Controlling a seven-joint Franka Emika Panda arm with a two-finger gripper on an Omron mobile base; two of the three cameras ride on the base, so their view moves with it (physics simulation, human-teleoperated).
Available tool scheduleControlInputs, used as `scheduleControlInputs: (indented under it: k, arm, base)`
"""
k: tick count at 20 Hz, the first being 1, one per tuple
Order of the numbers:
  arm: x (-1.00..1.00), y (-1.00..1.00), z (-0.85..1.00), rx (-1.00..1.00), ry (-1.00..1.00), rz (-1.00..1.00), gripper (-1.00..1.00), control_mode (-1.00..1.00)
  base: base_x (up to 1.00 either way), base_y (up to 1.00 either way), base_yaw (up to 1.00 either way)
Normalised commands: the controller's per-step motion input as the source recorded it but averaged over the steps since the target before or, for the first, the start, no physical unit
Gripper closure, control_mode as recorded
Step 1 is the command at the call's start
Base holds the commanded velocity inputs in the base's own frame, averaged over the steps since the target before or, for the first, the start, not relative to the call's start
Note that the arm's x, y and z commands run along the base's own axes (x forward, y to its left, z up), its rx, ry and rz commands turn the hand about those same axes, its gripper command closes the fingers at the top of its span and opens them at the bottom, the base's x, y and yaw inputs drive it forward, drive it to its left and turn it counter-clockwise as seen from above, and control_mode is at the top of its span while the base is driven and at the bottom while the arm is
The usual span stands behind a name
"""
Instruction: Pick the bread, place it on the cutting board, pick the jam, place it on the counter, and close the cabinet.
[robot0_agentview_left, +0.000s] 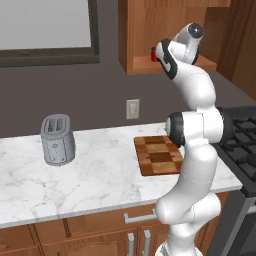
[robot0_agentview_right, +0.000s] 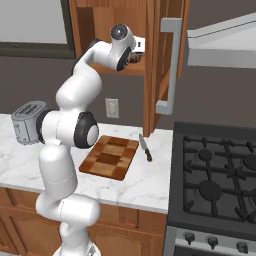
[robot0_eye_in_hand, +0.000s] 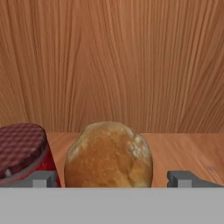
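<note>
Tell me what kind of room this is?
A rendered home kitchen, apparently: a black gas stove, a silver two-slot toaster on the white marble counter, and a brown wooden wall cabinet.

The arm hides most of the jam in the cabinet.

The bread sits on the cabinet shelf with the jam just left of it. On the counter, the toaster stands well left of the cutting board; a knife lies right of the board.
</note>
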Motion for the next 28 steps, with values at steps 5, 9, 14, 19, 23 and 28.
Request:
scheduleControlInputs:
  k: [5,9,14,19,23,28]
  arm:
    - [0.00,0.00,0.00,0.00,0.00,0.00,-1.00,-1.00]
    - [0.00,0.00,-0.01,0.00,0.00,0.00,-1.00,-1.00]
    - [0.00,0.00,-0.03,0.00,0.01,0.00,-1.00,-1.00]
    - [0.00,0.00,-0.03,0.00,0.01,0.00,-1.00,-1.00]
    - [0.04,0.00,-0.06,0.00,0.01,0.00,-1.00,-1.00]
    - [0.07,0.00,-0.07,0.00,0.03,0.00,-1.00,-1.00]
  base:
    - [0.00,0.00,0.00]
    - [0.00,0.00,0.00]
    - [0.00,0.00,0.00]
    - [0.00,0.00,0.00]
    - [0.00,0.00,0.00]
    - [0.00,0.00,0.00]
